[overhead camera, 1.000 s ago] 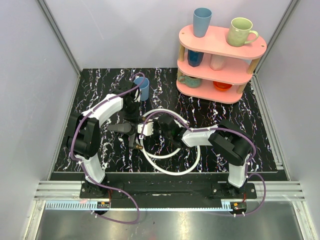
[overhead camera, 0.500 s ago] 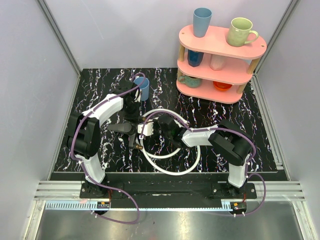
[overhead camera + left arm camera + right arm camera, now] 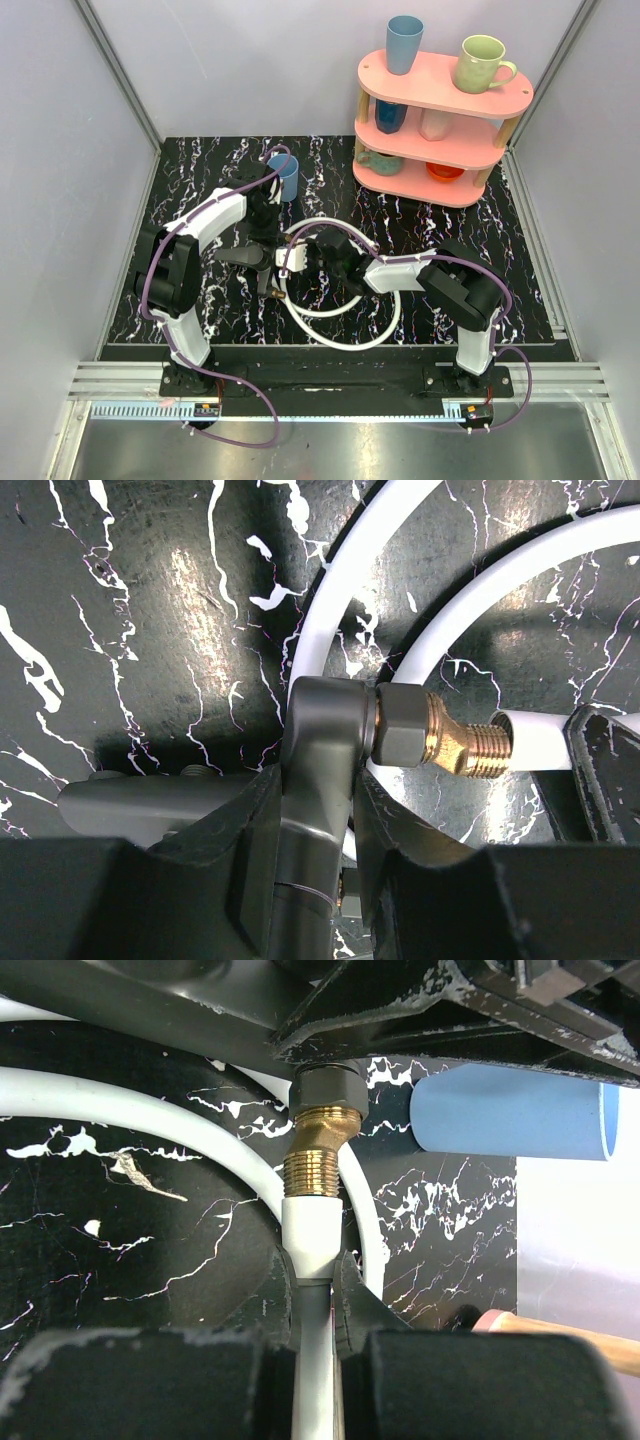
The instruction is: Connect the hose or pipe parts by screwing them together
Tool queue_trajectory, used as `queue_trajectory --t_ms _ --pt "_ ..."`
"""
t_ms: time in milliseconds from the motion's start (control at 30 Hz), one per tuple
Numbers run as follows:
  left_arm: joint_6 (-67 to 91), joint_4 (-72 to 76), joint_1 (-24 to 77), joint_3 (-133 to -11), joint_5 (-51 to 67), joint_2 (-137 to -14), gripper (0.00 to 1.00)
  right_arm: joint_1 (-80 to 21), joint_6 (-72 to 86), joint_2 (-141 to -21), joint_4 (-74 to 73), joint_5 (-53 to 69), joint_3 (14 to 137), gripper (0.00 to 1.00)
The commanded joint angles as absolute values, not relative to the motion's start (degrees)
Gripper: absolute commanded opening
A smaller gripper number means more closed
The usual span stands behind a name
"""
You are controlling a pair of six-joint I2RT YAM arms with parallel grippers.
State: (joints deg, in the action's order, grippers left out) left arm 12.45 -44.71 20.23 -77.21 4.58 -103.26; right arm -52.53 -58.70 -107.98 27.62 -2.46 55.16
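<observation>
L gripper (image 3: 315, 855): jaws narrow, clamped on grey metal body (image 3: 320, 740) of brass fitting (image 3: 455, 742); thread points to right of frame. R gripper (image 3: 318, 1295): nearly closed, pinching white hose end (image 3: 310, 1235). Hose end butts against brass thread, in line; whether screwed on, can't tell. In top view both meet at centre of table (image 3: 200, 180), over hose loops (image 3: 350, 345) lying on black marble. Blue cup (image 3: 287, 177) just above in frame. Pink shelf (image 3: 440, 100) w/ mugs (image 3: 485, 62) upper right.
</observation>
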Motion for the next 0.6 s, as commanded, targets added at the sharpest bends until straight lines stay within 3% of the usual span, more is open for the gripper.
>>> queue_trajectory --t_ms 0,567 --pt "14.5 -44.3 21.1 -76.7 8.5 -104.2 0.0 -53.3 -59.3 -106.5 33.9 1.0 55.8 0.0" --pt "14.3 -44.6 21.4 -76.8 7.9 -104.4 0.0 -53.3 -59.1 -105.6 30.2 1.2 56.9 0.0"
